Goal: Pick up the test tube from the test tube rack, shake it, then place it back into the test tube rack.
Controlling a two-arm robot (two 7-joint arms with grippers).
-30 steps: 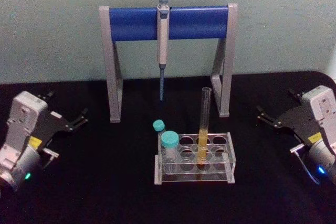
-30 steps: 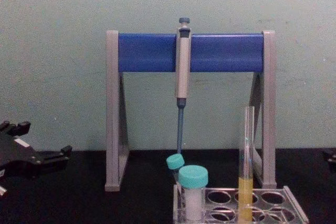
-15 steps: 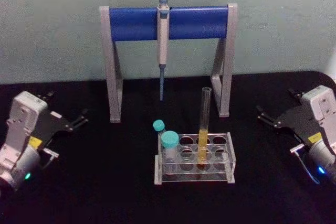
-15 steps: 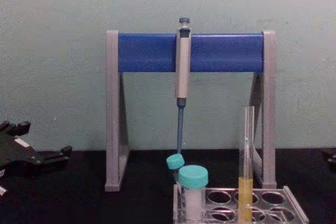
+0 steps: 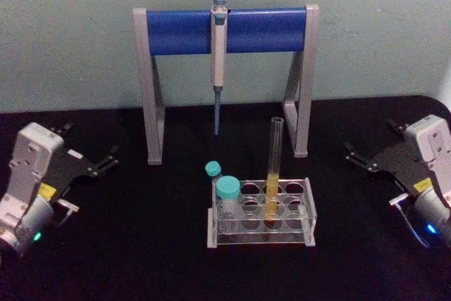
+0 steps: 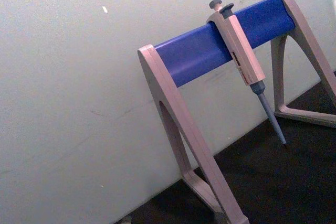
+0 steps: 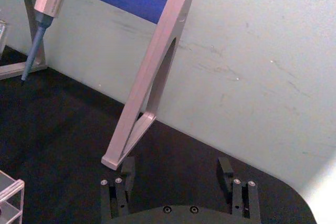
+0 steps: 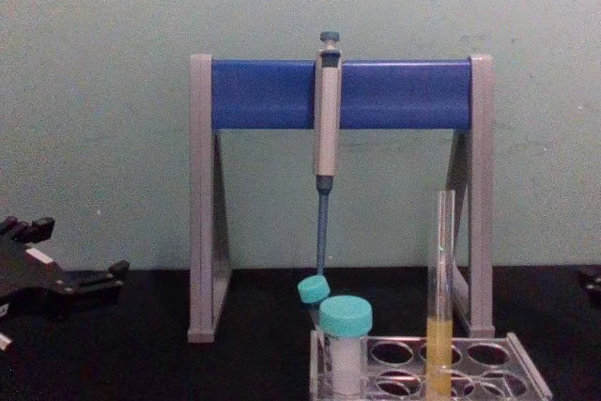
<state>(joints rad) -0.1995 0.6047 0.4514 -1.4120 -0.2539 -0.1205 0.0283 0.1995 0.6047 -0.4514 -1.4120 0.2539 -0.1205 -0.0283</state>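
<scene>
My right gripper is held up by the right edge of the black table, its dark fingers spread wide with nothing between them; my left gripper sits at the left, likewise spread; the thin glass tube, yellow liquid in its lower part, stands upright in the clear plastic rack midway between them.

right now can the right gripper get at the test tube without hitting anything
Probably yes: the right gripper sits open off to the right, only bare table lies between, and the test tube stands tall above the test tube rack.
</scene>
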